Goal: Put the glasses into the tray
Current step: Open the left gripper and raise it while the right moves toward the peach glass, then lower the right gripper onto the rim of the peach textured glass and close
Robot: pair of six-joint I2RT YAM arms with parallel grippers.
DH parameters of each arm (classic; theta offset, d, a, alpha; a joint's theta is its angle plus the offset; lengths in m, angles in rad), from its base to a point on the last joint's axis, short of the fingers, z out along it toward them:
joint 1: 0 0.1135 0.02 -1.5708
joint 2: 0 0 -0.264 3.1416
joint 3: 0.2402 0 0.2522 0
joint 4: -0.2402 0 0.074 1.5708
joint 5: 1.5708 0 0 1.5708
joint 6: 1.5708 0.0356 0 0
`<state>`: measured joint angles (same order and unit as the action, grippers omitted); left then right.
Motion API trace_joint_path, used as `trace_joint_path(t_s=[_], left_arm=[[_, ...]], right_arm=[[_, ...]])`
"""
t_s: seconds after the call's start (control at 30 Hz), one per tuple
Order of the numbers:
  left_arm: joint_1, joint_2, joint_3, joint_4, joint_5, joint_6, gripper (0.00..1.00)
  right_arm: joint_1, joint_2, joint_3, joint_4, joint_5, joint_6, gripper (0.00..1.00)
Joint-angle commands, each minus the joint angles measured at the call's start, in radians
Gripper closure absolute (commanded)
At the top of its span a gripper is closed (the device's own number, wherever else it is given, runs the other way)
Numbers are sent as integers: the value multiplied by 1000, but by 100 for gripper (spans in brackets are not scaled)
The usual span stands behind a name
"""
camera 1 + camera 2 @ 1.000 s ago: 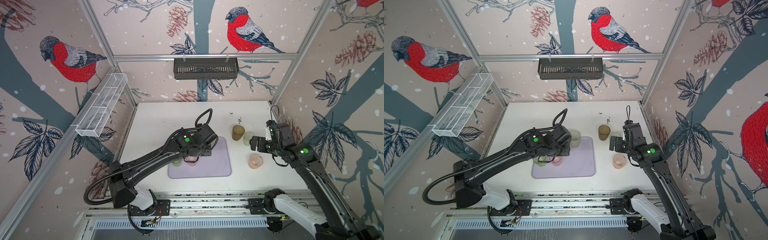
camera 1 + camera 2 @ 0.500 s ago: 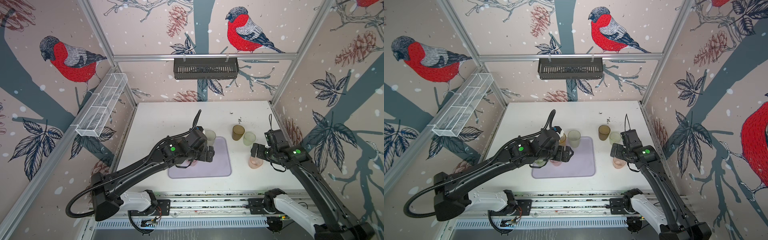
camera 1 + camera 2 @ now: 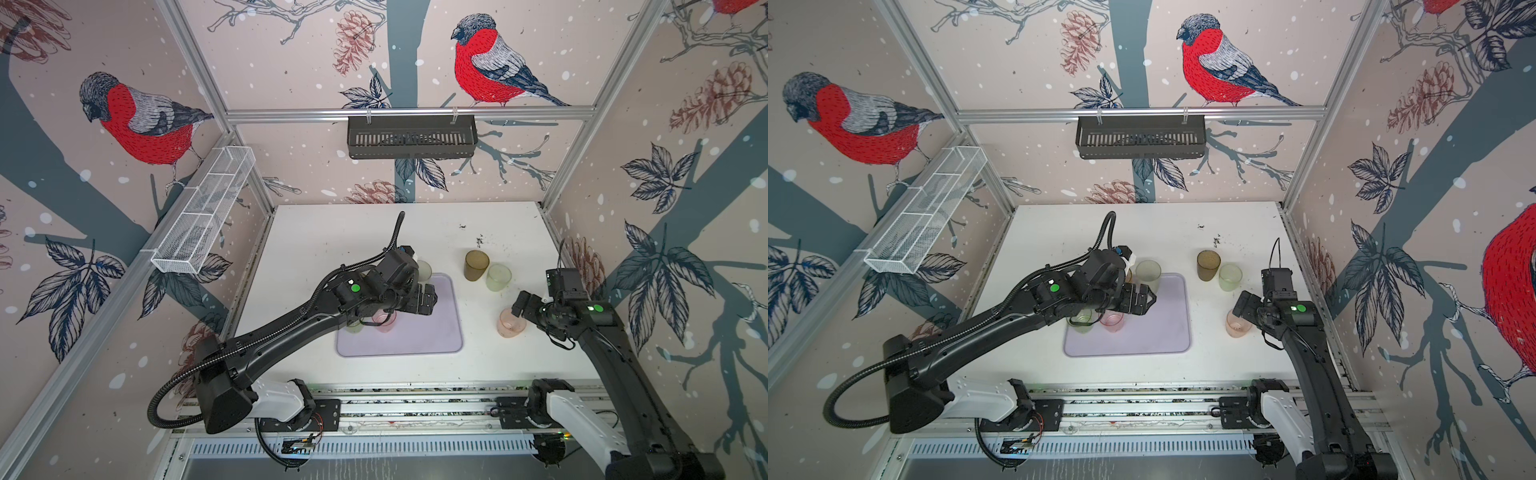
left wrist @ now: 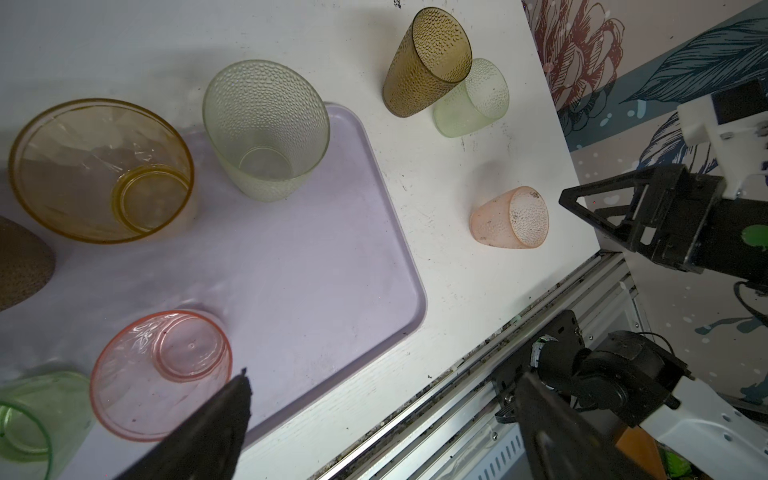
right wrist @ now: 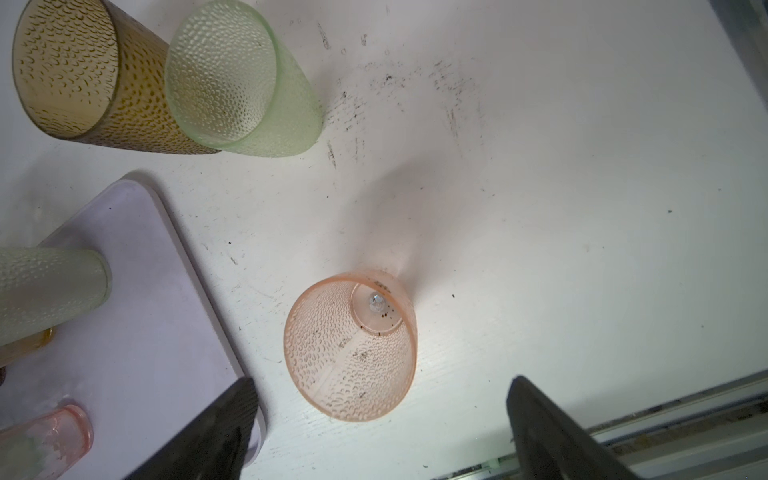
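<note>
Upright on the tabletop beside the lilac tray, just under the wide-open, empty right claw: dimpled pink tumbler. Left claw farther off, likewise open, empty.

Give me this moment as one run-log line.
left gripper: open, empty, above flat pale lilac plastic tray | right gripper: open, over dimpled translucent pink tumbler on white table

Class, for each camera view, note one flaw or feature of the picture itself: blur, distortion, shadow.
In both top views the wide lens splays the frame posts outward. In the left wrist view the pincer fingers are dark blurs, and the glasses seem to lean. In the right wrist view the dimpled pink glass is sharp, its shadow soft.
</note>
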<state>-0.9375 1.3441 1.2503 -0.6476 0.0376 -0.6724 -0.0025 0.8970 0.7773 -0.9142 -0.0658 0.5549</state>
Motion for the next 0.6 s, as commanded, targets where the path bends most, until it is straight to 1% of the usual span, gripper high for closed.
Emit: trace_joint_path(t_s=[0.0,0.2,0.3,0.43,0.57], left_arm=[[10,-26,-26,72,20,18,1],[25,-56,-54,83,25,24,1],[37,-76,-79,94,33,22,1],[54,-103,-112,103,43,18,1],[57,-112,-124,110,53,17,1]], right_arm=[[-26,10,-22,58,-65,40,9],[-48,26,-32,57,-53,50,17],[-50,27,-44,57,-53,65,21],[-49,18,-56,44,-51,84,24],[-50,6,-62,46,-50,100,31]])
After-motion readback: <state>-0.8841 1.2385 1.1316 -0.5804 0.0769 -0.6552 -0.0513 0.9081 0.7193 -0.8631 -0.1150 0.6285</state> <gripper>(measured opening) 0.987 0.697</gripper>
